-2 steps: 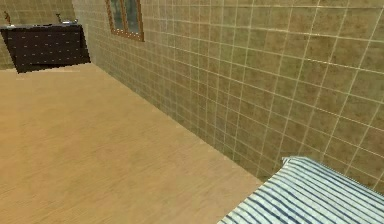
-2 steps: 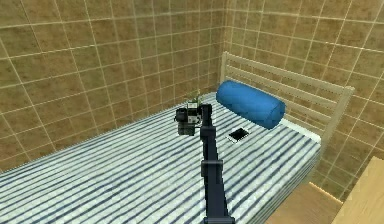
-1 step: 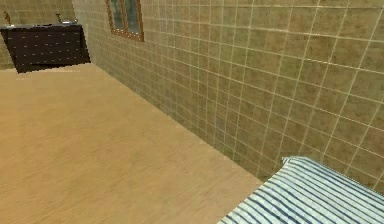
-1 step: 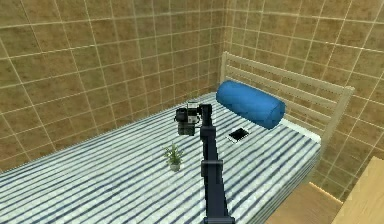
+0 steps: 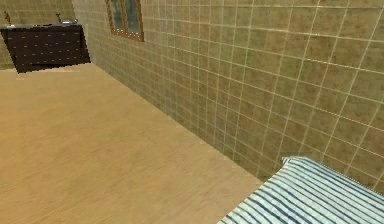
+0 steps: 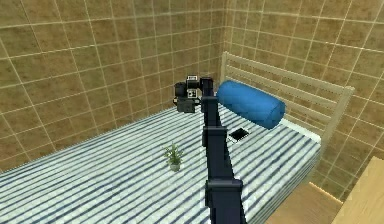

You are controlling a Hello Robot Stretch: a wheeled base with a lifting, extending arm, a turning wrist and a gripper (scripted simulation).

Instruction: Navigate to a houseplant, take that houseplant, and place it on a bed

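The forward view looked ahead and down over a wooden floor (image 5: 100, 140) toward a distant dark dresser (image 5: 45, 45) at upper left. The arm side view looked down from close range across the striped bed (image 6: 100, 175) toward its headboard (image 6: 290, 85). The bed's corner also showed at the forward view's lower right.

The bed (image 6: 100, 180) has a cover of thin blue-and-white stripes, and its headboard (image 6: 300, 77) is pale cream. The bolster (image 6: 250, 104) is bright blue, the small flat thing (image 6: 239, 133) is black, and the houseplant (image 6: 174, 156) is green. The arm (image 6: 222, 170) is black, and its white squares (image 6: 207, 85) carry black marks. The wall (image 5: 250, 80) is tan tile with pale grout lines. The floor (image 5: 90, 140) is light wood-brown, the dresser (image 5: 45, 45) near-black and the window frame (image 5: 125, 20) brown.
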